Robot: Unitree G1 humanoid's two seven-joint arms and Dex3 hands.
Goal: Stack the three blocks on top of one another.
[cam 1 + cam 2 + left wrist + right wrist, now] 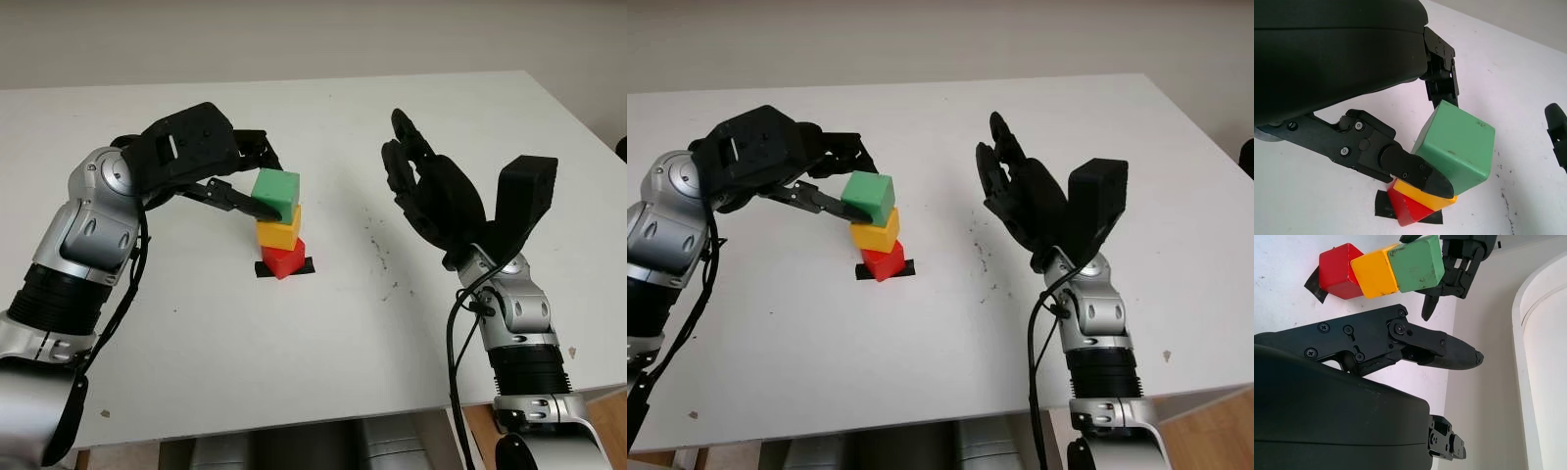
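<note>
A green block [276, 193] sits on top of a yellow block [278, 233], which sits on a red block [283, 259]; the tower stands on a black tape mark [308, 266] in the middle of the white table [294, 372]. My left hand [271, 186] comes in from the left and is shut on the green block [1457, 147], thumb [1425, 176] at its lower near edge and fingers [1442, 88] behind it. My right hand [416, 181] is raised to the right of the tower, open and apart from it.
Small dark specks [377, 250] mark the table between the tower and the right hand. The table's front edge [323, 416] runs close to me, and its right edge [578, 117] lies beyond the right arm.
</note>
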